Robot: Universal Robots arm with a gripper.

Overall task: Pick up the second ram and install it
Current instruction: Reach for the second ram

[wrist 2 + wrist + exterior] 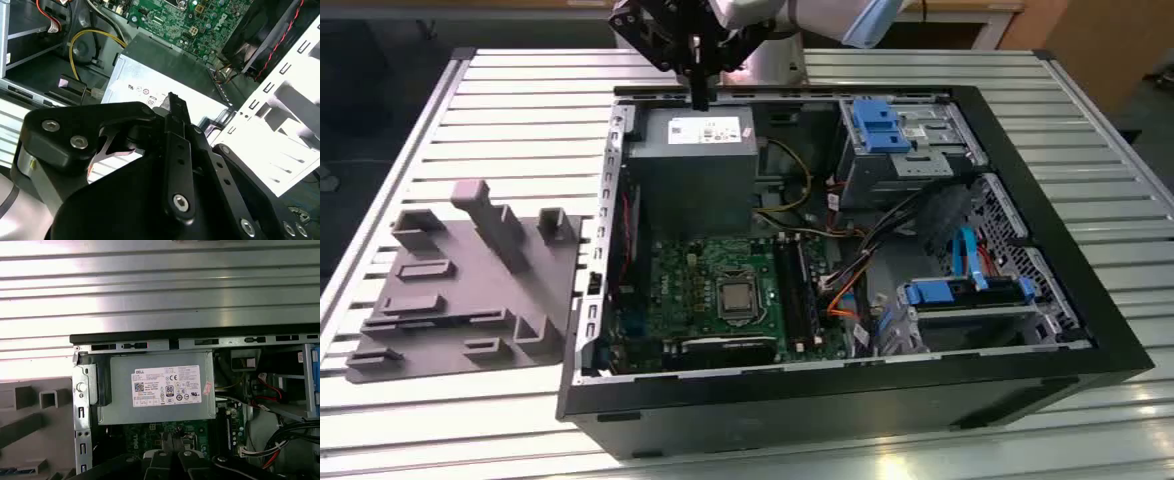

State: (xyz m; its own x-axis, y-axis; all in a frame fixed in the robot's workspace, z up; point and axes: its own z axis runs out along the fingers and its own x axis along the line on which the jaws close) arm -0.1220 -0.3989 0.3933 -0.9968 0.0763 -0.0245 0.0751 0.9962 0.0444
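Gripper (700, 100) hangs over the power supply (694, 150) — fingers pinched together on nothing I can make out — well apart from the motherboard (707, 290); install unconfirmed.

- Arm (807, 15): rounded casing, pale grey-white, in the exterior view.
- Joint cap (870, 22): light blue, fitted on the arm.
- Gripper (700, 98): matte black throughout, built of flat linkage bars with rounded ends.
- Screws (180, 201): silver, round-headed, sat at the link pivots in the second wrist view.
- Metal plate (112, 150): bright silver, showed between the black links.
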